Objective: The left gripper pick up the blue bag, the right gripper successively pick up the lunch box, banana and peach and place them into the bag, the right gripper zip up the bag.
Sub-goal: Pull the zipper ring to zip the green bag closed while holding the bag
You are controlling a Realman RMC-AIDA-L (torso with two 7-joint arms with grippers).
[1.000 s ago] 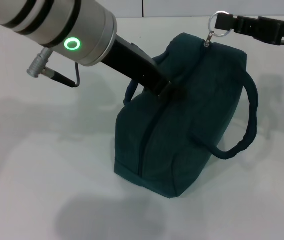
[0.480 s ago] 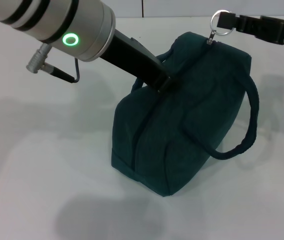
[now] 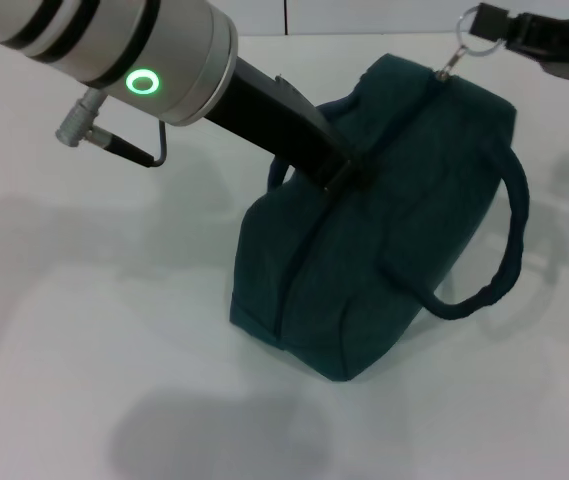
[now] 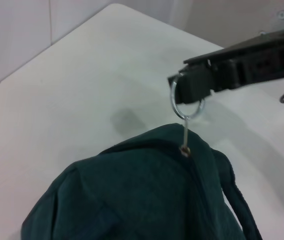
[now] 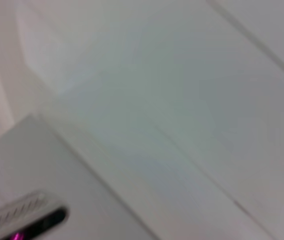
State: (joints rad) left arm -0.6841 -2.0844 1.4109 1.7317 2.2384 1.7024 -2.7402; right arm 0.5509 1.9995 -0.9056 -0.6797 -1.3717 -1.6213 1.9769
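The blue bag (image 3: 384,230) stands tilted on the white table (image 3: 84,330), its zipper line running closed along the top. My left gripper (image 3: 339,172) reaches in from the upper left and is shut on the bag's top by the near handle. Above the bag's far end, my right gripper (image 3: 492,22) is shut on the metal zipper ring (image 3: 472,30). The left wrist view shows that ring (image 4: 185,100) pinched by the black right gripper (image 4: 197,85) above the bag (image 4: 132,200). The lunch box, banana and peach are out of view.
One loop handle (image 3: 499,250) hangs off the bag's right side. The table's far edge meets a pale wall (image 3: 344,15) just behind the bag. The right wrist view shows only blurred pale surfaces and a white vented box (image 5: 27,215).
My right gripper has pulled the zipper ring to the right and slightly up. The bag has shifted a little to the right with it. The left gripper has closed on the bag.
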